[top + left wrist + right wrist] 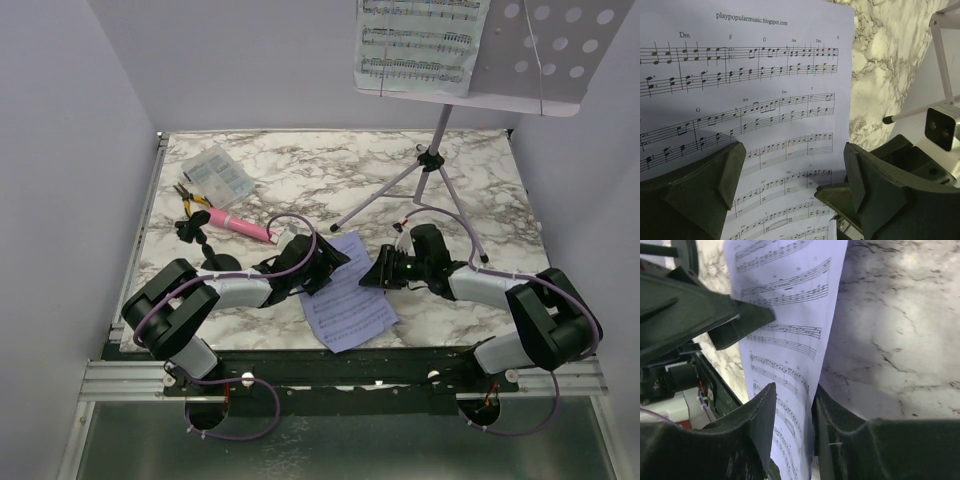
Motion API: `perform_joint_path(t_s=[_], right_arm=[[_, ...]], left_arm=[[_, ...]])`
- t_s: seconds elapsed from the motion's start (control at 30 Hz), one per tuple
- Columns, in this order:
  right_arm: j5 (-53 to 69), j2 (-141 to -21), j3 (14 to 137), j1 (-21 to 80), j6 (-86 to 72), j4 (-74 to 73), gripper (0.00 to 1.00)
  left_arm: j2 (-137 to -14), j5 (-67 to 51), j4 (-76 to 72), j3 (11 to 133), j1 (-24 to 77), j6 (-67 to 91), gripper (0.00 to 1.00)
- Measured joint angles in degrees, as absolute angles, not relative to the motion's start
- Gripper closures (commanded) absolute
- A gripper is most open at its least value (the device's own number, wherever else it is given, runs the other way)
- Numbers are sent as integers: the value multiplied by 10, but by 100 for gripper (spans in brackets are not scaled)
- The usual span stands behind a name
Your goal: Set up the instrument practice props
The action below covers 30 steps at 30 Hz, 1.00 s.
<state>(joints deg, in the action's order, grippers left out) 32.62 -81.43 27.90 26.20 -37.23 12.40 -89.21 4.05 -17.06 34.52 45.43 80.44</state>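
Note:
A loose printed sheet-music page (345, 300) lies on the marble table between my two grippers. My left gripper (325, 262) hovers over the page's upper left part with its jaws wide open and the page (765, 75) showing between them. My right gripper (378, 272) is at the page's right edge. In the right wrist view the raised edge of the page (795, 305) stands between the narrowed jaws (795, 410), with a gap still showing. The lavender music-stand desk (545, 50) on its silver tripod (432, 170) holds another page (420, 40). The pink microphone (238, 224) lies beside the black mic stand (205, 248).
A clear compartment box (218, 178) and orange-handled pliers (192, 203) sit at the back left. The tripod's legs spread across the table behind my right arm, and one leg (942, 55) shows in the left wrist view. Grey walls enclose the table on three sides.

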Motion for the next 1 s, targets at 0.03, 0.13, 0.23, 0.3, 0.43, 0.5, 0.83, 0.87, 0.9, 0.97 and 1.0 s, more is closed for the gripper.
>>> perform_joint_path(t_s=[0.03, 0.13, 0.23, 0.3, 0.43, 0.5, 0.83, 0.87, 0.9, 0.97, 1.0], right_arm=[[321, -819, 279, 262, -375, 128, 68], [309, -839, 277, 262, -386, 140, 79], [303, -845, 265, 263, -395, 158, 90], [301, -841, 253, 263, -403, 173, 94], [291, -777, 220, 263, -414, 188, 100], [279, -719, 215, 263, -415, 184, 100], [186, -427, 238, 263, -373, 105, 100], [182, -406, 245, 263, -366, 95, 100], [181, -388, 253, 263, -359, 86, 100], [181, -354, 274, 263, -343, 68, 100], [183, -340, 289, 263, -334, 59, 100]], left_arm=[[-892, 40, -171, 346, 454, 802, 10], [-892, 38, -170, 348, 455, 792, 8], [-891, 35, -170, 350, 455, 779, 7], [-885, 31, -163, 350, 455, 763, 6], [-857, 26, -154, 350, 456, 725, 5], [-826, 25, -164, 350, 457, 701, 4], [-676, -46, -319, 350, 430, 570, 1], [-675, -58, -335, 350, 421, 567, 1], [-676, -71, -346, 350, 413, 566, 1], [-677, -107, -373, 351, 393, 562, 1], [-677, -121, -382, 352, 385, 560, 1]])
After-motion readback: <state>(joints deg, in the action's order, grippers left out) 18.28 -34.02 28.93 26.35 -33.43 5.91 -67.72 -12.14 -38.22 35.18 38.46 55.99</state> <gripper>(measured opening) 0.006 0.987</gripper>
